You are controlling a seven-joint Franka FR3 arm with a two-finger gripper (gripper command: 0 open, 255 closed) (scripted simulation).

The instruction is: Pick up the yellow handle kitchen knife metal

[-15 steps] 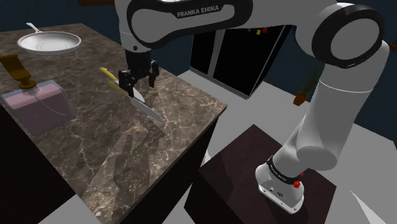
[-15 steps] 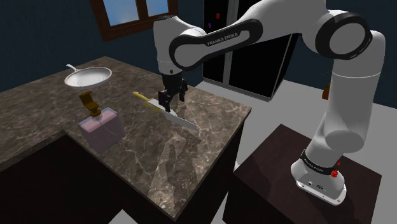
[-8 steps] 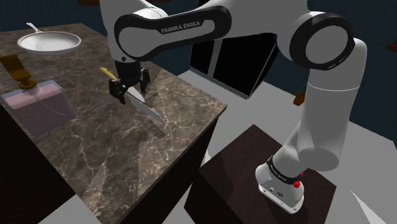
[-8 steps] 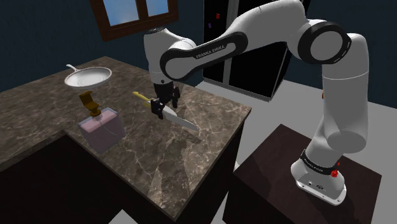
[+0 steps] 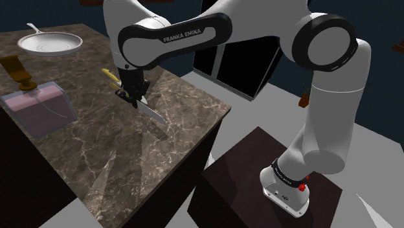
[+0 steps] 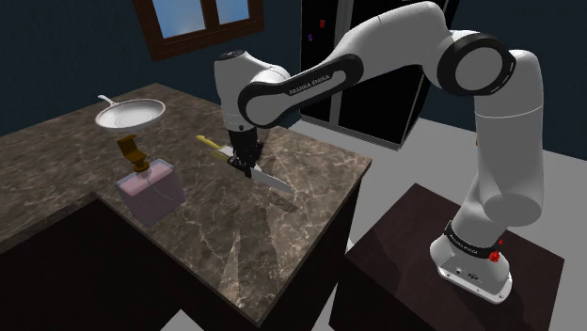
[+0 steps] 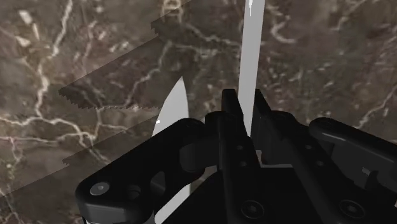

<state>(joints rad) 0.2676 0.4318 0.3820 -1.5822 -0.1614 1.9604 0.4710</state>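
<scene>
We find the yellow-handled knife point(image 5: 153, 114) point(image 6: 276, 181) point(image 7: 247, 57) lying on the marble table point(image 5: 123, 162), toward its right side, handle pointing at the far white pan point(image 5: 50, 43). The black gripper point(image 5: 133, 100) point(image 6: 246, 167) point(image 7: 245, 97) stands upon it, fingers pinching the blade near the handle.

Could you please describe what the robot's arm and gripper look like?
The arm is white with rounded links and dark joint rings, with white "FRANKA EMIKA" lettering on a black band. A small red button sits near its base. The gripper is all black with two slim fingers.
</scene>
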